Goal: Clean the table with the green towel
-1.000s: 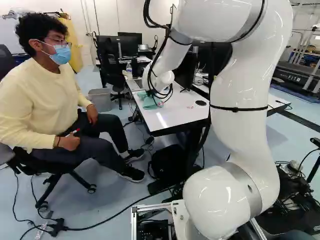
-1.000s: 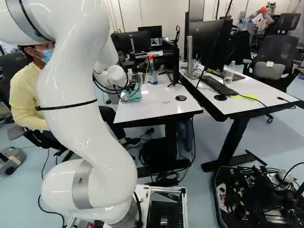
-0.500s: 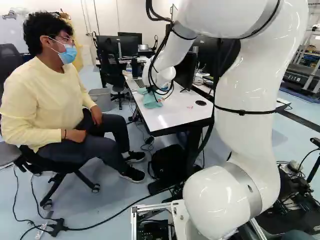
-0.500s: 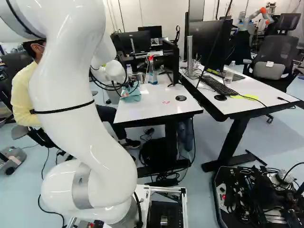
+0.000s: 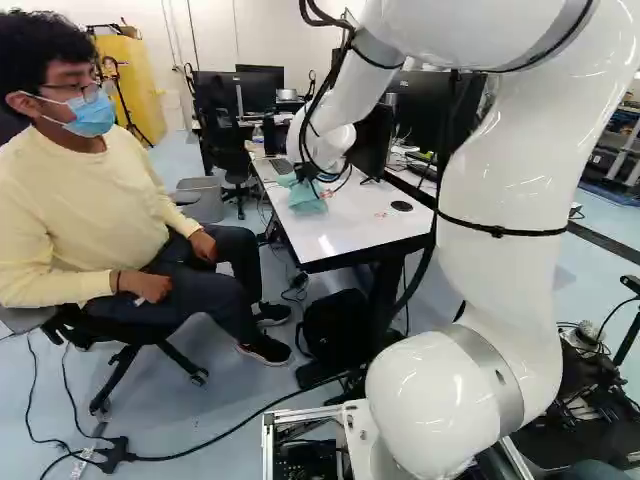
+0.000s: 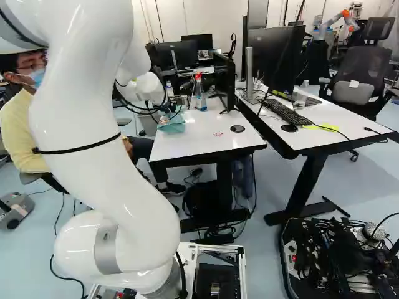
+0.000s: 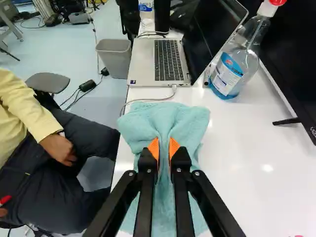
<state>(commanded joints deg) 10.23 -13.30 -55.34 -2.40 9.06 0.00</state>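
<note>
Wrist view has the claw [image 7: 164, 150] pinching the green towel [image 7: 190, 121] above the white table [image 7: 242, 168], laptop [image 7: 168, 61] at twelve o'clock, red marks [image 6: 218, 134] around four, where I'd guess the wiping should head.

grpr [image 5: 306, 174] pinching grn twl [image 7: 185, 118] | above tbl [image 7: 237, 148] | lptp [image 7: 143, 61] ahead | btl [image 7: 232, 71] nr lptp
</note>
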